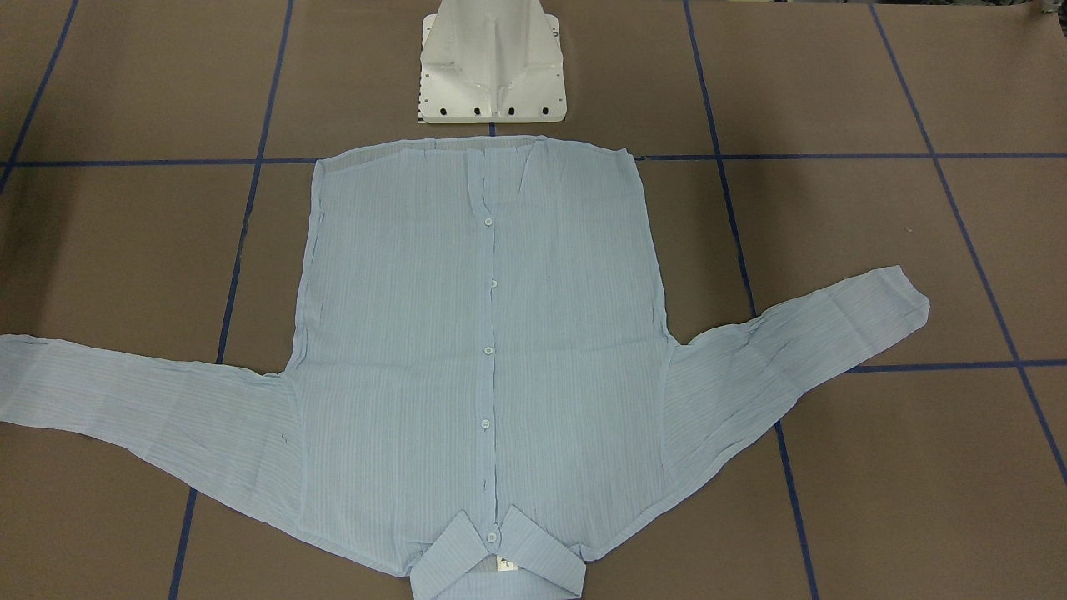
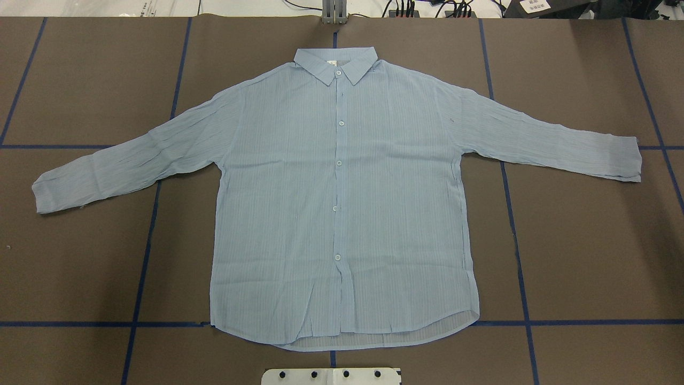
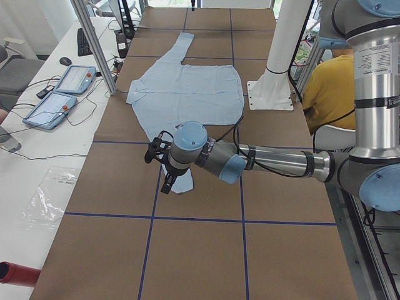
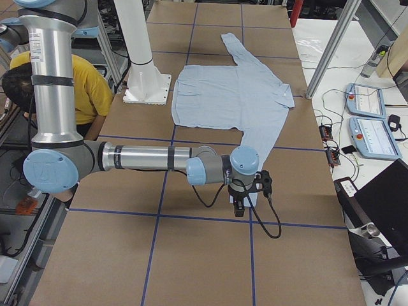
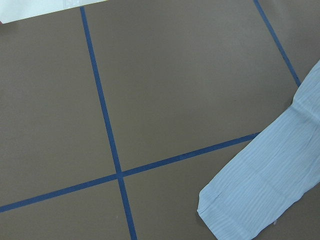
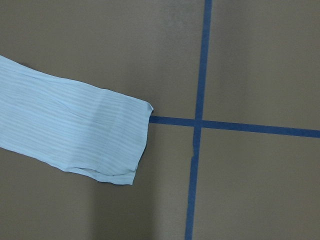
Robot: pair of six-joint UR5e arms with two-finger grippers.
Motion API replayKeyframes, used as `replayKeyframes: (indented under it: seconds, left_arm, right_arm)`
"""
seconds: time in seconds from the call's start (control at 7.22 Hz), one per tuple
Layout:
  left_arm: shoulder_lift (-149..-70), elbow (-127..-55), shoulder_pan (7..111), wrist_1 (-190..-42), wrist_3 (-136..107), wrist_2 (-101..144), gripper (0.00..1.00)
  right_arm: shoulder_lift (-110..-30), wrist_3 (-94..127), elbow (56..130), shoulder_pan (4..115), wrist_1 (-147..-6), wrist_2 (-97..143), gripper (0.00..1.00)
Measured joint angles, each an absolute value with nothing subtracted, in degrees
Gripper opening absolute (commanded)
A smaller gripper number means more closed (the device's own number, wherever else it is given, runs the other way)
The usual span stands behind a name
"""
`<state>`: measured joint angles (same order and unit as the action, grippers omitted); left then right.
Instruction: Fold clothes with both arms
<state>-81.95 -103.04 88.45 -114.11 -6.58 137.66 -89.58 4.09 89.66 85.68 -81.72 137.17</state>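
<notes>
Shirt [image 2: 342,214]: flat on desk [image 2: 588,256], buttoned, sleeves spread. Left tool [image 3: 160,164] and right tool [image 4: 250,193] each hover near one sleeve end. Grip: both empty. Opening: you cannot tell.

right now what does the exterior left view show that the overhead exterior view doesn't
Only exterior left: the silver-tubed left arm, its black two-finger gripper by the near sleeve cuff, a person in a yellow top, two pale tablets on a white side bench. Only overhead: the row of small pale buttons. Both: the light-blue pinstriped shirt spread flat on the brown, blue-taped table, and the white pedestal base.
</notes>
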Motion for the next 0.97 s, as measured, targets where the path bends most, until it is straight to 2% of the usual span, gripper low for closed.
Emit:
replayKeyframes:
  seconds: [0.55, 0.97]
  left_arm:
    - [-81.5, -103.0, 88.1, -114.9, -8.6, 138.3, 0.99]
    - [-82.2, -102.8, 87.8, -116.1, -10.1, 140.3, 0.99]
  right_arm:
    - [-87.3, 11.4, 86.7, 79.7, -74.8, 139.5, 1.00]
    - [-76.8, 12.6, 74.1, 77.4, -74.0, 139.1, 0.98]
